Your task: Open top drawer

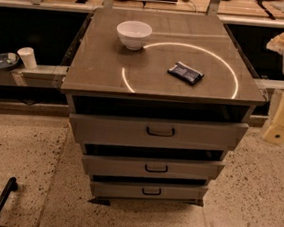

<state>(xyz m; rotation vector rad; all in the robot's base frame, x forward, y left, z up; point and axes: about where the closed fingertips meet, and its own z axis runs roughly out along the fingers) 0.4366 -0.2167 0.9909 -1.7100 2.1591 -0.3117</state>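
**Three-drawer bench, gripper at the far right edge**

At the far left we see a lower bench (43, 71) carrying a dark dish (4, 61) and a white paper cup (27, 57). In the middle stands the main bench (101, 66), a grey unit with a flat brown top. On that top, a white bowl (134, 34) sits toward the back left. A dark packet (185, 72) lies to its right, well apart from it.

The top drawer (110, 128) sits directly under the top and is the widest and tallest of three. A dark gap shows above its front. Its small dark loop handle (160, 132) is at the centre of the front. Two narrower drawers (117, 164) are stacked below it, with the same handles.

At the right edge, beside the main bench and well apart from the handle, is the cream-coloured gripper (283, 119). It is partly cut off by the frame, and we cannot tell whether it is spread or closed.

We judge the drawer to be rigid and likely to slide straight out. Its weight depends on what is inside, which we cannot see. The loop handle is the only place to hold (the front is otherwise flat and bare). It looks smooth and shallow, so the grip should be centred on it. A level pull toward us would suit it, since a pull from one side may jam the drawer.
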